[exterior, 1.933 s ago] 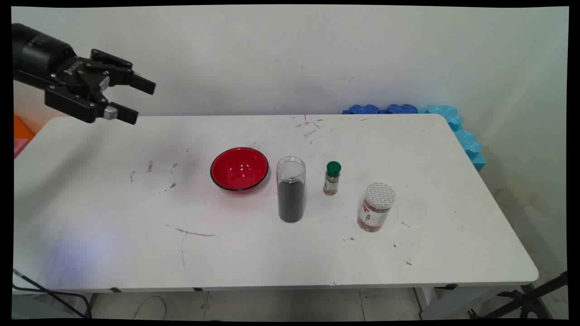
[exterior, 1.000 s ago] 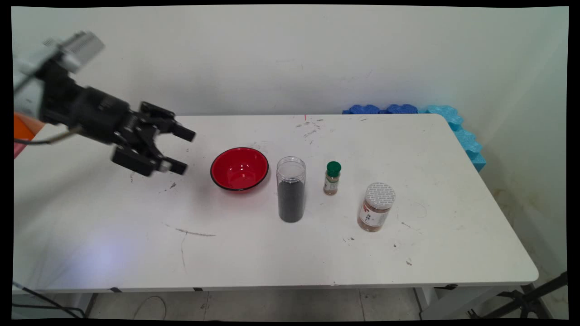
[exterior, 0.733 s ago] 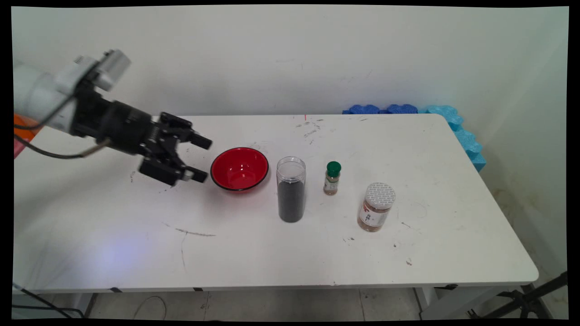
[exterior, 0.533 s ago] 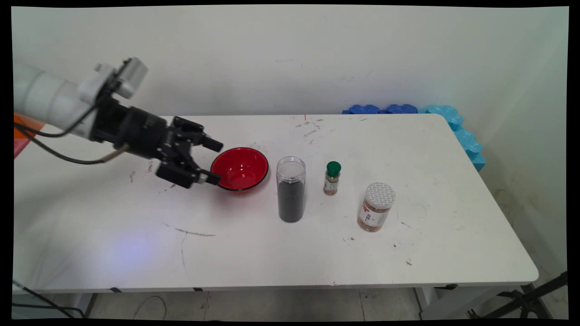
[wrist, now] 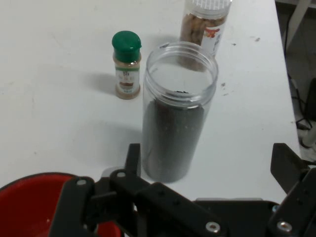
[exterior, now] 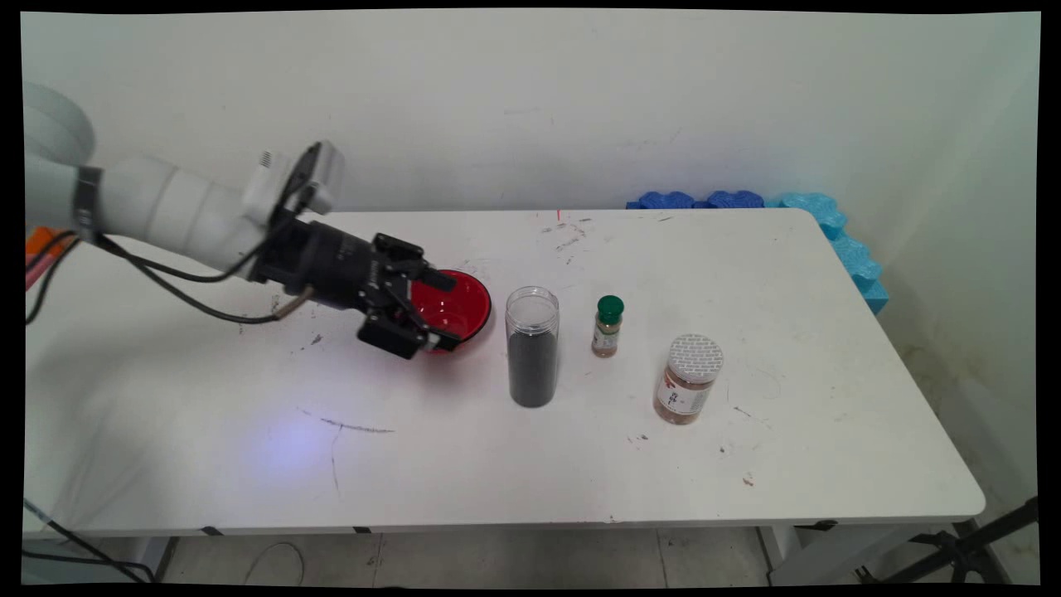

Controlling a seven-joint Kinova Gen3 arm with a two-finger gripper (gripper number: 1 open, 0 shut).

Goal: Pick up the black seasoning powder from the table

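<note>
one red bowl (exterior: 457,305), one open jar (exterior: 532,347), two lidded jars (exterior: 608,326) (exterior: 688,379), seemingly spices.

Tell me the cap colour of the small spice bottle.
Green; the small spice bottle's cap shows best in the hand view.

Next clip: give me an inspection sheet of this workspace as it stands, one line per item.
Surface: white table, scuffed with dark marks.
Things: red bowl; tall clear jar, open top, dark contents; small green-capped bottle; white-lidded jar. All upright, standing apart in a row.
Clutter: nothing seen.
Hand: hand open, over the red bowl's near-left rim, holding nothing; the hand view looks toward the tall clear jar.
Cables: black cables hang from the arm.
Surroundings: blue foam at the table's far right corner; pale wall behind.
</note>
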